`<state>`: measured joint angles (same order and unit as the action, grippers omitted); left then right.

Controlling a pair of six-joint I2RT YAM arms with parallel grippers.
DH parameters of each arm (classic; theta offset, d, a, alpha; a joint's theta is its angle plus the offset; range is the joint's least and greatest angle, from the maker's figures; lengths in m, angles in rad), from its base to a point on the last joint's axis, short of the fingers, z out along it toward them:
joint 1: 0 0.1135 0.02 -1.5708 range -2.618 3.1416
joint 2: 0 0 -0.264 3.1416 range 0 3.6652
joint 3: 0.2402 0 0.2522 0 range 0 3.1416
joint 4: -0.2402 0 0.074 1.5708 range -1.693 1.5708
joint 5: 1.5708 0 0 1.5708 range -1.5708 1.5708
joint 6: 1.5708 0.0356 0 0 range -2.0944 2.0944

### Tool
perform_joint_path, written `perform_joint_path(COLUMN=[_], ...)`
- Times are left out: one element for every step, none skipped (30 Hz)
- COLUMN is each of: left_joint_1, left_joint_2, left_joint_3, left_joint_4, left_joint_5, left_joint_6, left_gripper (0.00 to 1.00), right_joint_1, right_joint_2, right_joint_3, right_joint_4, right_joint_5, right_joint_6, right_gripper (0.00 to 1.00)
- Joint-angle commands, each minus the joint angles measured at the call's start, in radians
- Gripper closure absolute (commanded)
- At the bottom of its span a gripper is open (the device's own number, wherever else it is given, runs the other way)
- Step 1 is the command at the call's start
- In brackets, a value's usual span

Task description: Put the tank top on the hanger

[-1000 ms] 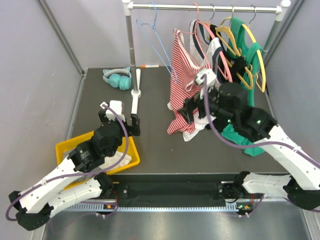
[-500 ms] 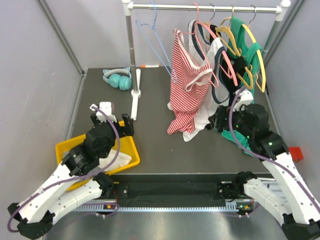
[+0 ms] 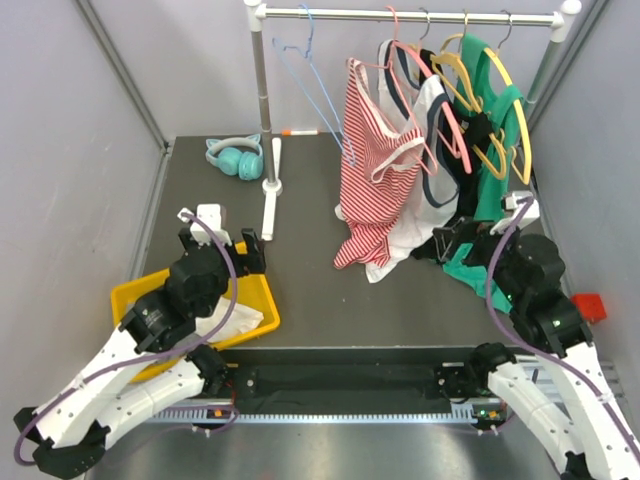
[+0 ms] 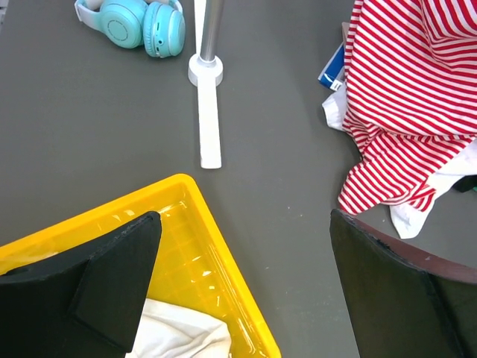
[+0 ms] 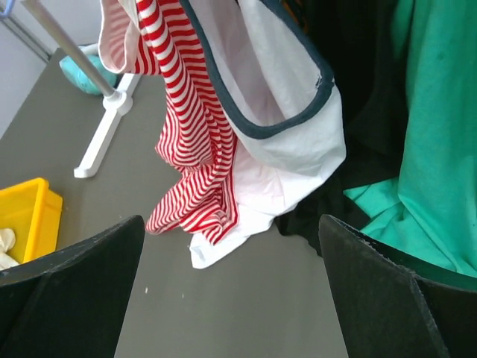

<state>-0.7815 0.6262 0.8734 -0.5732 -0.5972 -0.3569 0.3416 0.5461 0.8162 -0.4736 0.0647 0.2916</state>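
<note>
The red and white striped tank top point(image 3: 368, 170) hangs from the rail on the thin salmon-pink hanger point(image 3: 392, 35). Its hem reaches the table. In the left wrist view the tank top point(image 4: 417, 97) is far ahead to the right, and in the right wrist view the tank top point(image 5: 190, 142) hangs ahead, left of centre. My left gripper point(image 3: 222, 250) point(image 4: 250, 298) is open over the yellow tray's far corner, holding nothing. My right gripper point(image 3: 455, 243) point(image 5: 231, 298) is open above bare table, short of the garments, with nothing between its fingers.
A white top with navy trim point(image 3: 425, 190) point(image 5: 291, 149) and black and green garments point(image 3: 495, 130) point(image 5: 432, 149) hang on the rail beside the tank top. A light blue hanger point(image 3: 310, 80) hangs left. The yellow tray point(image 3: 130, 295) point(image 4: 216, 246) holds white cloth point(image 4: 179, 335). Teal headphones point(image 3: 235, 157) and the rack foot point(image 3: 270, 200) lie behind.
My right arm has drawn back from the hanging garments toward the right and near side. My left arm has pulled back slightly over the tray. Both grippers stayed open.
</note>
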Motion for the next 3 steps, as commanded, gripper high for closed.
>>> perform_joint_path(left_joint_1=[0.004,0.004,0.004], left_joint_2=[0.012,0.015,0.015], left_joint_3=[0.044,0.044,0.045], left_joint_4=[0.007,0.007,0.007], left_joint_5=[0.013,0.013,0.016], left_joint_6=[-0.005,-0.007,-0.008], left_gripper=[0.01,0.01,0.01], right_joint_1=[-0.012,-0.012,-0.012], right_joint_2=[-0.015,-0.018,-0.021], right_joint_3=[-0.005,-0.011,-0.014], right_joint_4=[0.047,0.049,0.050], right_joint_5=[0.032,0.030,0.032], right_joint_6=[-0.003,-0.003,-0.005], right_gripper=[0.00,0.00,0.00])
